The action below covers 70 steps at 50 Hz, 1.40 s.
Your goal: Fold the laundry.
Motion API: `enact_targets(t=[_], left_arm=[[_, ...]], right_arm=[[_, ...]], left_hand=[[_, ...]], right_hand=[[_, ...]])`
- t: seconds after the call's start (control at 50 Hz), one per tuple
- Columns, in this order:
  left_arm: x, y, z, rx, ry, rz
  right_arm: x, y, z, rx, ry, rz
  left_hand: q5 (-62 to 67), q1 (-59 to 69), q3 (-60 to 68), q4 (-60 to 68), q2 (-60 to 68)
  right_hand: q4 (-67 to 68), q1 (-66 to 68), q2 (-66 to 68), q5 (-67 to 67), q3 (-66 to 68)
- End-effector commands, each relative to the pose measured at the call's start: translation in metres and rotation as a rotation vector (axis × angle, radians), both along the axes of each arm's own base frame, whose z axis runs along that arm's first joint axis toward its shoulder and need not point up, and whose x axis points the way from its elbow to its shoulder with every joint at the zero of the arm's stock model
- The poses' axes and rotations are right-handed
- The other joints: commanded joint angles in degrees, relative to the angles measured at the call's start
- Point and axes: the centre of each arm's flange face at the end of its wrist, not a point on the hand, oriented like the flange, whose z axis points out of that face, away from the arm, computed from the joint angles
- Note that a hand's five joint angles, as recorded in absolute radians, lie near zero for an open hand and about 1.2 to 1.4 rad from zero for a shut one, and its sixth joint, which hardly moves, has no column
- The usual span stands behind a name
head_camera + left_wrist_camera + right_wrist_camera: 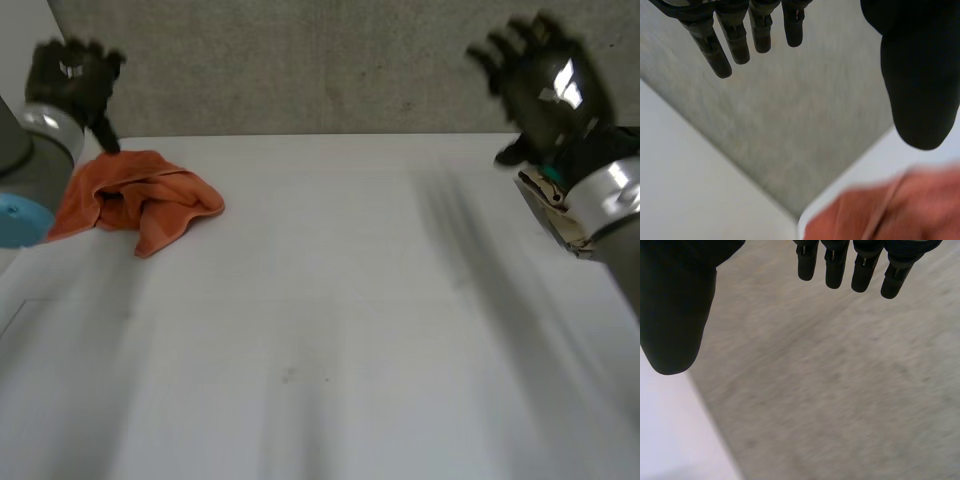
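L hand (72,78): raised at table's far-left corner, fingers (737,42) straight, spread, holding nothing. Thumb hangs just over far edge of orange cloth (140,198), contact unclear. Cloth: 1 crumpled heap on white table (350,320), just below L hand, beside L arm's blue cap (15,222). R hand (545,85): raised at far right, fingers relaxed, empty, well apart from cloth.

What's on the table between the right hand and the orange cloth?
Nothing. The head view shows bare white table between the crumpled orange cloth and the raised, open right hand.
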Motion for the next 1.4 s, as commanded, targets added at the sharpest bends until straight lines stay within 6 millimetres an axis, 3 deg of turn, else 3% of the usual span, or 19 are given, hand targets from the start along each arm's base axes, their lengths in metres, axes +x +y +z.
enact_targets(t=[0.02, 0.18, 0.28, 0.32, 0.34, 0.38, 0.46, 0.54, 0.62, 0.7, 0.76, 0.82, 0.94, 1.0, 1.08, 1.14, 1.2, 1.28, 1.4], left_arm=[[0.031, -0.068, -0.102, -0.03, -0.141, 0.053], [0.033, -0.1, -0.178, -0.052, -0.157, -0.089], [0.036, -0.111, -0.192, -0.083, -0.164, -0.083], [0.036, -0.114, -0.189, -0.099, -0.155, -0.08], [0.037, -0.117, -0.184, -0.12, -0.152, -0.077], [0.034, -0.116, -0.183, -0.126, -0.151, -0.078], [0.02, -0.11, -0.155, -0.151, -0.122, -0.025], [-0.009, -0.083, -0.095, -0.189, -0.058, -0.062], [-0.027, -0.036, -0.01, -0.281, 0.102, -0.146], [-0.061, 0.026, 0.049, -0.317, 0.28, -0.292], [-0.077, 0.07, 0.081, -0.321, 0.397, -0.393], [-0.086, 0.098, 0.089, -0.286, 0.445, -0.447], [-0.101, 0.138, 0.031, -0.02, 0.409, -0.473], [-0.126, 0.162, -0.039, 0.21, 0.332, -0.497], [-0.145, 0.19, -0.104, 0.398, 0.226, -0.517], [-0.147, 0.203, -0.124, 0.475, 0.182, -0.493], [-0.145, 0.207, -0.124, 0.497, 0.169, -0.464], [-0.138, 0.211, -0.092, 0.447, 0.188, -0.417], [-0.108, 0.209, -0.051, 0.344, 0.239, -0.276]], right_arm=[[-0.002, 0.018, -0.051, 0.165, 0.06, -0.017], [-0.005, 0.03, -0.078, 0.254, 0.102, -0.028], [-0.009, 0.034, -0.086, 0.281, 0.115, -0.036], [-0.01, 0.037, -0.088, 0.286, 0.123, -0.04], [-0.01, 0.037, -0.089, 0.287, 0.127, -0.041], [-0.01, 0.038, -0.09, 0.286, 0.134, -0.042], [-0.01, 0.039, -0.09, 0.275, 0.149, -0.045], [-0.011, 0.038, -0.088, 0.265, 0.152, -0.049], [-0.012, 0.036, -0.08, 0.24, 0.143, -0.073], [-0.015, 0.033, -0.073, 0.227, 0.126, -0.112], [-0.018, 0.031, -0.072, 0.229, 0.12, -0.14], [-0.02, 0.03, -0.072, 0.229, 0.116, -0.16], [-0.024, 0.031, -0.072, 0.258, 0.117, -0.197], [-0.025, 0.033, -0.069, 0.292, 0.124, -0.205], [-0.027, 0.036, -0.071, 0.36, 0.137, -0.211], [-0.027, 0.041, -0.072, 0.433, 0.14, -0.222], [-0.029, 0.044, -0.072, 0.495, 0.121, -0.234], [-0.03, 0.048, -0.072, 0.589, 0.077, -0.24], [-0.03, 0.054, -0.069, 0.723, -0.016, -0.23]], left_hand=[[-2.7, -0.6, -1.9, -1.3, -1.5], [-2.5, -0.4, -1.7, -1.1, -1.3], [4.7, 6.8, 5.5, 6.1, 5.9], [21.6, 23.8, 22.4, 23.0, 22.8], [55.0, 57.2, 55.8, 56.4, 56.2], [67.3, 69.4, 68.1, 68.7, 68.5], [67.3, 69.4, 68.1, 68.7, 68.5], [67.3, 69.4, 68.1, 68.7, 68.5], [67.3, 69.4, 68.1, 68.7, 68.5], [67.3, 69.4, 68.1, 68.7, 68.5], [67.3, 69.4, 68.1, 68.7, 68.5], [67.3, 69.4, 68.1, 68.7, 68.5], [67.3, 69.4, 68.1, 68.7, 68.5], [67.3, 69.4, 68.1, 68.7, 68.5], [67.3, 69.4, 68.1, 68.7, 68.5], [36.5, 38.7, 37.3, 37.9, 37.7], [22.6, 24.7, 23.4, 24.0, 23.8], [3.4, 5.6, 4.2, 4.8, 4.6], [0.2, 2.3, 1.0, 1.6, 1.4]], right_hand=[[-2.1, -2.9, -2.1, -2.6, -2.0], [-2.1, -2.9, -2.1, -2.6, -2.0], [-2.1, -2.9, -2.1, -2.6, -2.0], [-2.1, -2.9, -2.1, -2.6, -2.0], [-2.1, -2.9, -2.1, -2.6, -2.0], [-2.1, -2.9, -2.1, -2.6, -2.0], [-2.1, -2.9, -2.1, -2.6, -2.0], [-2.1, -2.9, -2.1, -2.6, -2.0], [-2.1, -2.9, -2.1, -2.6, -2.0], [-2.1, -2.9, -2.1, -2.6, -2.0], [-2.1, -2.9, -2.1, -2.6, -2.0], [-2.1, -2.9, -2.1, -2.6, -2.0], [-2.1, -2.9, -2.1, -2.6, -2.0], [-2.1, -2.9, -2.1, -2.6, -2.0], [-2.1, -2.9, -2.1, -2.6, -2.0], [-2.1, -2.9, -2.1, -2.6, -2.0], [-2.1, -2.9, -2.1, -2.6, -2.0], [-2.1, -2.9, -2.1, -2.6, -2.0], [-2.1, -2.9, -2.1, -2.6, -2.0]])
